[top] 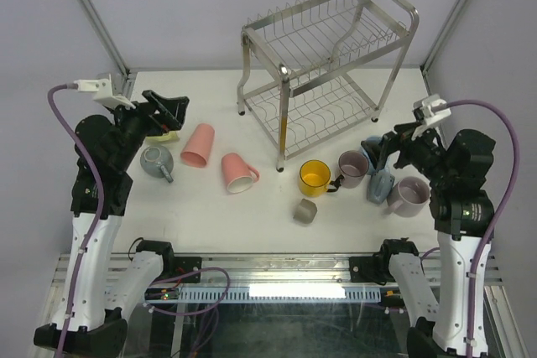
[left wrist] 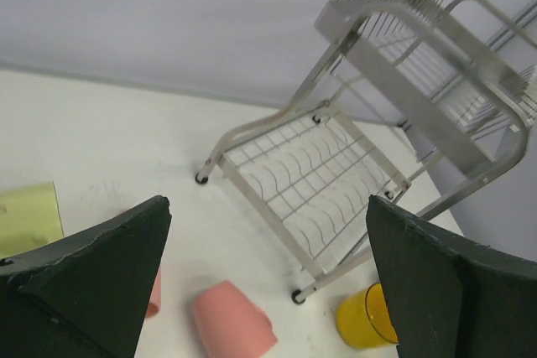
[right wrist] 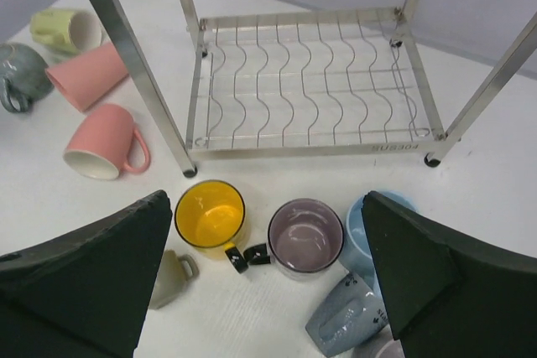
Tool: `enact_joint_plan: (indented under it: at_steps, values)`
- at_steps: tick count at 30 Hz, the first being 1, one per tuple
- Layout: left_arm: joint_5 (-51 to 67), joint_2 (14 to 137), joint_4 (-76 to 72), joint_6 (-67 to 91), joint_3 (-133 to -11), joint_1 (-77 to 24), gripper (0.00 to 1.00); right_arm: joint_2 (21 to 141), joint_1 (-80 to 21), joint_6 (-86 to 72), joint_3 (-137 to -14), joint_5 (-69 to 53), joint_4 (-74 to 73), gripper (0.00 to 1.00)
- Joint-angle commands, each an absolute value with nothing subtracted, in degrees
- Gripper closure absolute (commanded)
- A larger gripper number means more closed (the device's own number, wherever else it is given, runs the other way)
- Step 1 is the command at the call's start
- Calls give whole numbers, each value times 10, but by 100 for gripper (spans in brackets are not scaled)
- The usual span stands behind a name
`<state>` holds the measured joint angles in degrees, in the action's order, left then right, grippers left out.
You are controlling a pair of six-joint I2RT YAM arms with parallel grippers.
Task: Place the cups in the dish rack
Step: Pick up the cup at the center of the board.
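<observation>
Across the bench (top: 252, 224), cups (top: 239, 173) are strewn before the dish rack (top: 284, 106), none loaded.
Left fingers (left wrist: 84, 282) & right fingers (right wrist: 84, 282) are held wide, empty, over cup groups, presumably so a 1st pick can be lined up.

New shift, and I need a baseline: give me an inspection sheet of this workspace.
Surface: white table, no spills seen.
Job's things: dish rack empty on both tiers; pink mug tipped over, yellow mug and mauve mug upright, all on the table.
Clutter: nothing seen.
Grippers: left gripper and right gripper open, holding nothing.
Cables: purple cable arcs off each wrist, clear of the mugs.
Surroundings: grey walls, metal corner posts.
</observation>
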<state>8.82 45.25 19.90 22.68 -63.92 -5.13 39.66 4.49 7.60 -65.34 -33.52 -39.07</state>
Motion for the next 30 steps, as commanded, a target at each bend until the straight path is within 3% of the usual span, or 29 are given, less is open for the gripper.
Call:
enact_joint_plan:
  at_steps: [1,11,20,26,30]
  values:
    - [78,428,209,269,-576,-43,1,361,39,153,-594,-363,-373,0]
    - [71,384,175,280,-448,-41,1,359,37,247,-527,-461,-390,0]
    - [132,427,149,333,-413,-39,2,391,35,397,-541,-536,-479,0]
    - [188,456,138,383,-397,-47,14,420,34,448,-542,-544,-523,0]
    - [37,455,231,366,-423,-165,15,445,33,477,-540,-559,-534,1]
